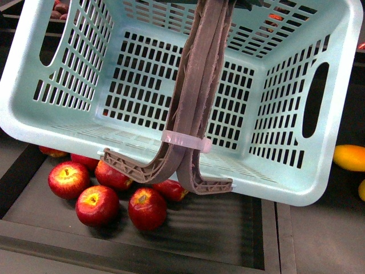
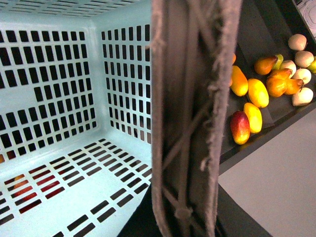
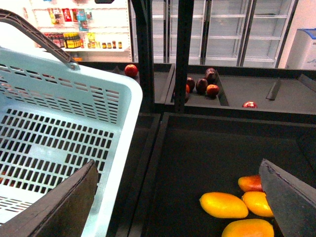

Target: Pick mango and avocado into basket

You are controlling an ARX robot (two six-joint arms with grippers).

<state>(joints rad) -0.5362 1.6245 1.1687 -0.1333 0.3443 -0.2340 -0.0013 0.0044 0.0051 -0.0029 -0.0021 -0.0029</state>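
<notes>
Right jaws: wide open, holding nothing. Left jaws: closed on the basket's handles. Just beyond the right jaws, the mango [image 3: 223, 205] lies on the dark surface [image 3: 207, 158] beside other mangos [image 3: 256, 202], outside the basket [image 3: 126, 113]. The basket sits tilted above red apples [image 1: 97, 204], its handles [image 1: 199, 85] banded together.

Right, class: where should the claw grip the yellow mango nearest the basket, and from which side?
Across the narrow middle of the mango, from above. It lies flat on its long side, and other mangos crowd the end away from the basket, so the top looks like the clearest way in.
</notes>
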